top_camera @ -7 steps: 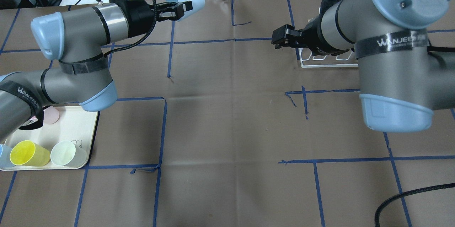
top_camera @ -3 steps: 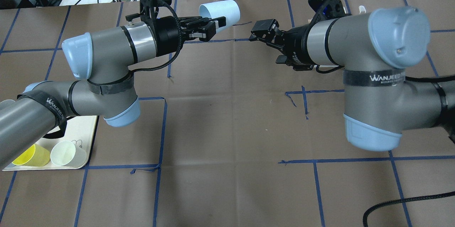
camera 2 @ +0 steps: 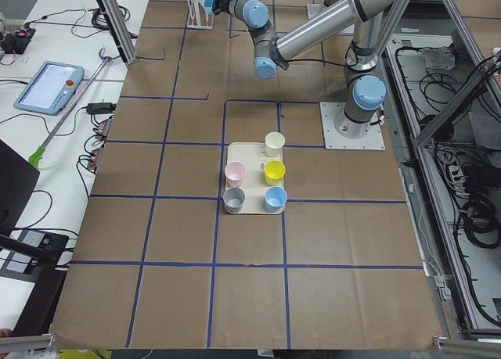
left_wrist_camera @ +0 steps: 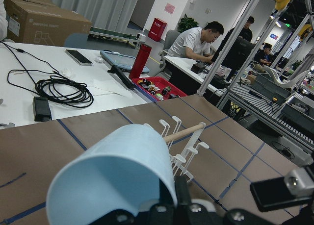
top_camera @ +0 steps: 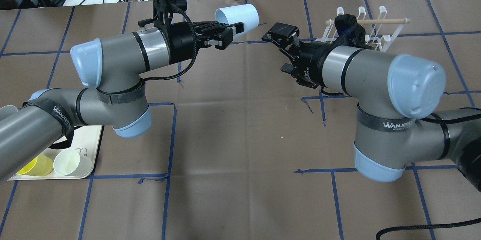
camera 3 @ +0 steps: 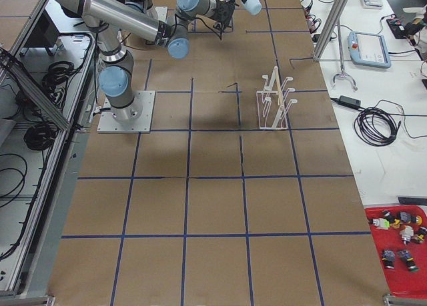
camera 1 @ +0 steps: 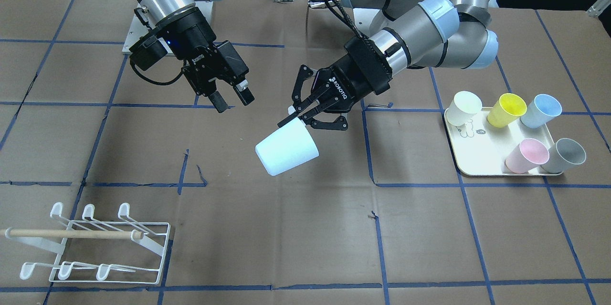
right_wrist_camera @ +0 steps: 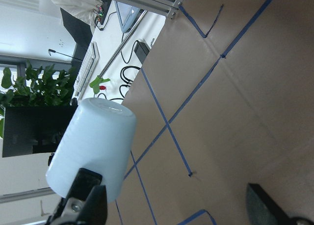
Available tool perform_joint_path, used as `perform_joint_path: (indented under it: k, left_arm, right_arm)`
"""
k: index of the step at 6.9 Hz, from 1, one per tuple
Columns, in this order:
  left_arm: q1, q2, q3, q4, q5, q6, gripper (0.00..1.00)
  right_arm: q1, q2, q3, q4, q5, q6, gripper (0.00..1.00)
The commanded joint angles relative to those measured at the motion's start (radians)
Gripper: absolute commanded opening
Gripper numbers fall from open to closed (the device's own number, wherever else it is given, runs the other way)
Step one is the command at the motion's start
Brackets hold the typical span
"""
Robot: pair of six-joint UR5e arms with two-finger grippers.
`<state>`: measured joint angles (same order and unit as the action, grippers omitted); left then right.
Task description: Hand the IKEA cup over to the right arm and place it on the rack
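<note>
HANDOVER IN MID-AIR: The left gripper [camera 1: 297, 115] held a pale blue IKEA cup [camera 1: 287, 148] above the middle of the table [camera 1: 305, 228], toward the edge far from the robot. Its fingers were clamped on the wall at the rim, and the cup's closed base pointed out toward the right gripper [camera 1: 233, 99]. That gripper hung near the cup but apart from it, its jaws spread wide and holding nothing. The white wire rack [camera 1: 110, 247] stood empty at the table's right end, well apart from both arms (five more cups waited on the cream tray [camera 1: 465, 164] at the left end).

The receiving grasp looked like the delicate part. The right gripper would probably do best to square its jaws to the cup's body near the base, clear of the left fingers [top_camera: 235, 29]. It should close fully before the left one lets go. The tapered plastic wall may slip under a shallow or skewed pinch. A hold low on the body would also leave the mouth free for a rack prong.
</note>
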<state>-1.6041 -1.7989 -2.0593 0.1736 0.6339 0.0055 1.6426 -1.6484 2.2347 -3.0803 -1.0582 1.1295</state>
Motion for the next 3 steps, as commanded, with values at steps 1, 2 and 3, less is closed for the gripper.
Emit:
perform_joint_path:
  k: [1, 2, 3]
  left_arm:
    - [0.000, 0.000, -0.033, 0.049, 0.001, -0.007, 0.00]
    - [-0.002, 0.000, -0.032, 0.049, 0.001, -0.012, 0.00]
    - [0.000, 0.001, -0.032, 0.049, 0.001, -0.013, 0.00]
  right_arm:
    - [0.000, 0.030, 0.055, -0.233, 0.018, 0.210, 1.00]
    - [0.000, 0.088, 0.054, -0.276, 0.068, 0.220, 1.00]
    - [0.002, 0.144, 0.049, -0.270, 0.082, 0.217, 1.00]
